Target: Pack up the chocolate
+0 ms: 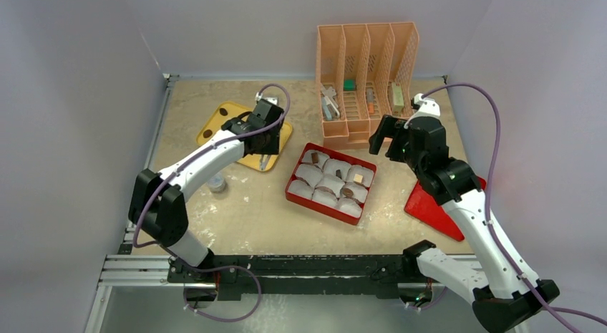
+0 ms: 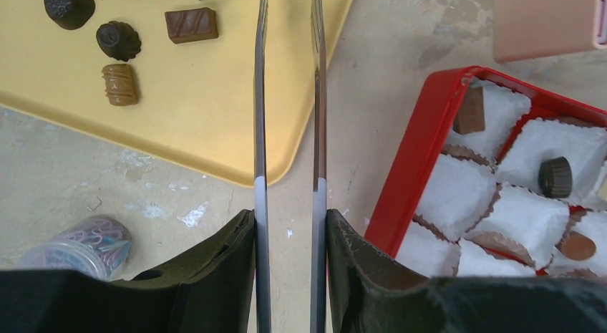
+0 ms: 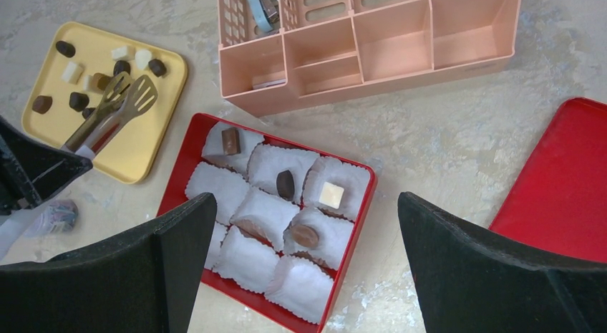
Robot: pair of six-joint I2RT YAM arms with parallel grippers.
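Top external view: the left gripper (image 1: 263,141) is hovering over a yellow tray (image 1: 215,125) lying left of the red box (image 1: 318,208), its fingers clamping a pair of tongs (image 1: 263,161). The right gripper (image 1: 386,141) is hanging just right of the box's far corner, fingers spread and grasping nothing. A few chocolates (image 1: 348,192) are sitting in the box's white paper cups (image 1: 326,182). A peach organizer (image 1: 365,61) is standing behind the box, a red lid (image 1: 433,204) is lying to its right, and a small jar (image 1: 217,182) is standing to its left.

Left wrist view: the left gripper (image 2: 290,225) is pinching the tongs (image 2: 261,97), whose two blades are reaching out side by side, a narrow gap between them, just left of the red box (image 2: 409,168). Four brown chocolates (image 2: 191,25) are lying loose on the yellow tray (image 2: 200,111); three more are sitting in separate paper cups (image 2: 458,193) in the box. The jar (image 2: 82,243) is showing at lower left.

Right wrist view: the right gripper (image 3: 306,204) is hanging above the red box (image 3: 177,168) with its fingers (image 3: 487,268) wide apart. Four chocolates (image 3: 285,184) are occupying four separate cups; dark, tan and white pieces are lying on the yellow tray (image 3: 154,132) left of the box, around the heads of the tongs (image 3: 114,111).
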